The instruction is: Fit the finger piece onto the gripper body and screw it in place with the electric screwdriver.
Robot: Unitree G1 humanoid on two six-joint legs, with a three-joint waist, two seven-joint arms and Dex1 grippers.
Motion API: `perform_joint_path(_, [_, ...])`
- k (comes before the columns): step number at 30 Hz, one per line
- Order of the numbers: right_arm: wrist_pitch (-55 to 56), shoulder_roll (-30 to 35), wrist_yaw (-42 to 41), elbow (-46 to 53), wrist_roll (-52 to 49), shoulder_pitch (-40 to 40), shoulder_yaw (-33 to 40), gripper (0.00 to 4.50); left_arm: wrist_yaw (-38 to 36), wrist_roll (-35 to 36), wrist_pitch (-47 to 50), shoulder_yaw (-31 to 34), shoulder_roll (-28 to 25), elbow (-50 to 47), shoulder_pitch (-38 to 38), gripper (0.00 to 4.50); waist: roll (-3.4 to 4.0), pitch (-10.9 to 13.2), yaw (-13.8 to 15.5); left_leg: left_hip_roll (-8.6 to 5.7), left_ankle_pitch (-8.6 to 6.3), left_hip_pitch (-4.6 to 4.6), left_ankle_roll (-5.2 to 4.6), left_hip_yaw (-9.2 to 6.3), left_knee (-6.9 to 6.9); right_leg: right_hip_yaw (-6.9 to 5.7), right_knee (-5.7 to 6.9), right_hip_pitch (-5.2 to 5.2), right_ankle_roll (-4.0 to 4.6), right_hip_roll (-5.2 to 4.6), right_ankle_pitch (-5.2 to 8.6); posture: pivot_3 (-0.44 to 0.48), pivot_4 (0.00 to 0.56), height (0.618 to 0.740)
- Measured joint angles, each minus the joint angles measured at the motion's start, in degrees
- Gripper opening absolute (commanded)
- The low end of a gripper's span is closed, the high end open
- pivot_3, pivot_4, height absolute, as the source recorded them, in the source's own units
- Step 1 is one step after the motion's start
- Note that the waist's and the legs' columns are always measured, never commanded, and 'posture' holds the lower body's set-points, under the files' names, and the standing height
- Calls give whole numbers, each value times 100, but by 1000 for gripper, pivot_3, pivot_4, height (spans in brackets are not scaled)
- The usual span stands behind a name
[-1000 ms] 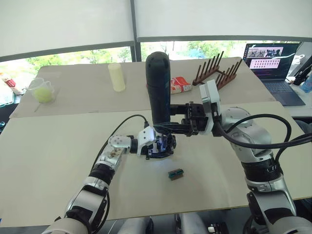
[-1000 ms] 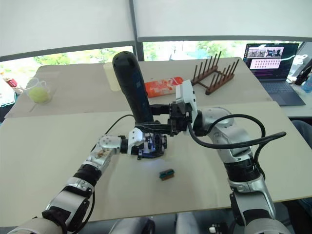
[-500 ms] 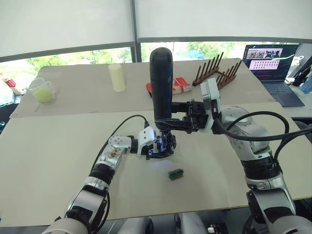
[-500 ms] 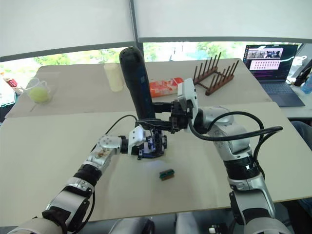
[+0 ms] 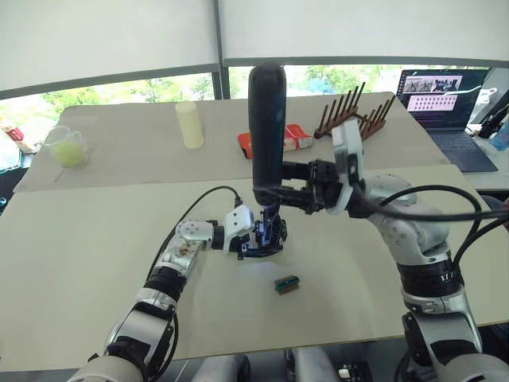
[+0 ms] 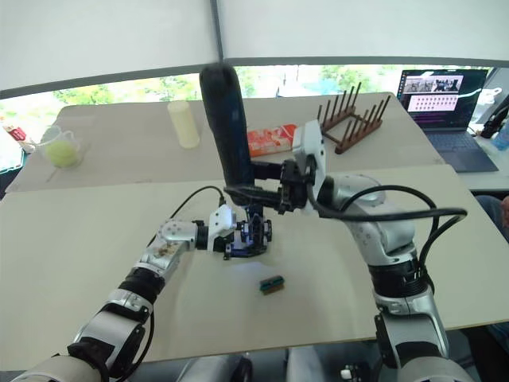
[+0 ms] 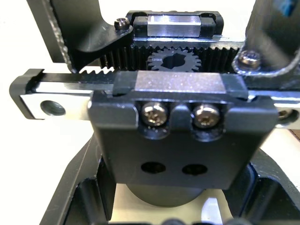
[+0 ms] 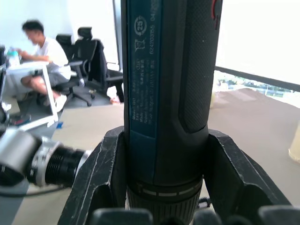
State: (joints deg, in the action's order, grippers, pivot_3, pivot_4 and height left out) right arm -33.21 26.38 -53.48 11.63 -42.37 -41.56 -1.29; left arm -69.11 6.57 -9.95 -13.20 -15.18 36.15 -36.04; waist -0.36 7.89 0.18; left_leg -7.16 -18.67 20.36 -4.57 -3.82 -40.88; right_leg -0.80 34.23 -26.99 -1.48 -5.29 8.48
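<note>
the screwdriver (image 5: 267, 131) is standing almost upright, clamped in the right gripper (image 5: 280, 193), tip lifted off the gripper body (image 5: 265, 239) in the middle of the table (image 5: 79, 255). the left gripper (image 5: 256, 237) is around that body, fingers tight on it i think. small green-brown block (image 5: 286, 283) lies just beside, nearer the table's front edge. two screws (image 7: 156, 112) look seated.

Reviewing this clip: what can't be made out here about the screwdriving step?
- Bit tip of the electric screwdriver: hidden in the head views behind the right tool and the gripper body; which screw it met is unclear.
- Finger piece: too small among the black parts in the head views to pick out.
- Left tool: its grip is lost against the gripper body.
- Green-brown block: detail too small.
</note>
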Motion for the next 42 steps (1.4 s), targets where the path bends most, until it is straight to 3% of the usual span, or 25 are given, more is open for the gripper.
perform_joint_path(8, [-466, 17, 153, 523, -694, -282, 300, 1895, 0, 6, 1, 0, -24, 9, 0, 2367, 0, 0, -6, 1, 0, -2, 0, 0, 4, 2, -3, 3, 0, -2, 0, 0, 150, 740])
perform_joint_path(10, [-634, 84, 120, 618, -913, -276, 309, 1895, -44, 30, 78, 0, -59, -19, -7, 3443, 0, 0, -10, 3, 0, 0, 0, 0, 6, 2, -4, 2, 0, -3, 0, 0, 150, 740])
perform_joint_path(13, [-896, 294, 38, 791, -1311, -275, 370, 1895, -210, 31, 253, 13, -374, -109, 3, 4500, 0, 2, -46, 4, 0, 4, 0, -1, 8, 4, -3, -5, 0, -6, 0, 0, 150, 740])
perform_joint_path(19, [-1307, 607, -165, 1134, -1903, -188, 446, 1895, -839, 341, 762, 187, -1137, -1114, 227, 4500, 2, 3, -66, 3, 0, 5, 0, -1, 9, 3, -8, -3, 0, -9, 0, 0, 150, 740])
perform_joint_path(24, [-1244, 827, -356, 1900, -1992, 898, 392, 1895, -1572, 744, 1310, 56, -1933, -2860, 1079, 4500, 1, 7, -50, 4, -4, 5, -5, -3, 19, 0, -12, -3, -1, -5, 1, 0, 150, 740])
perform_joint_path(27, [-733, 749, -486, 2188, -1256, 1671, 57, 1895, -1705, 803, 1242, -239, -1904, -3475, 1473, 4500, 1, 11, -8, -3, -3, 3, -5, 3, 6, 3, -12, 5, -1, 1, 1, 0, 150, 740])
perform_joint_path(31, [-179, 627, -544, 2310, -701, 2250, -74, 1895, -1641, 723, 1102, -428, -1830, -3593, 1611, 4500, 1, 12, 47, 0, -3, -15, -4, 2, 7, 2, -11, 22, -1, 7, 1, 0, 150, 740])
perform_joint_path(42, [776, 564, -414, 2242, 205, 3069, -17, 1895, -1183, 522, 847, -579, -1564, -3489, 1627, 4500, 1, 12, 51, 0, -2, -16, -2, 3, 9, 2, -11, 18, -1, 10, 1, 0, 150, 740])
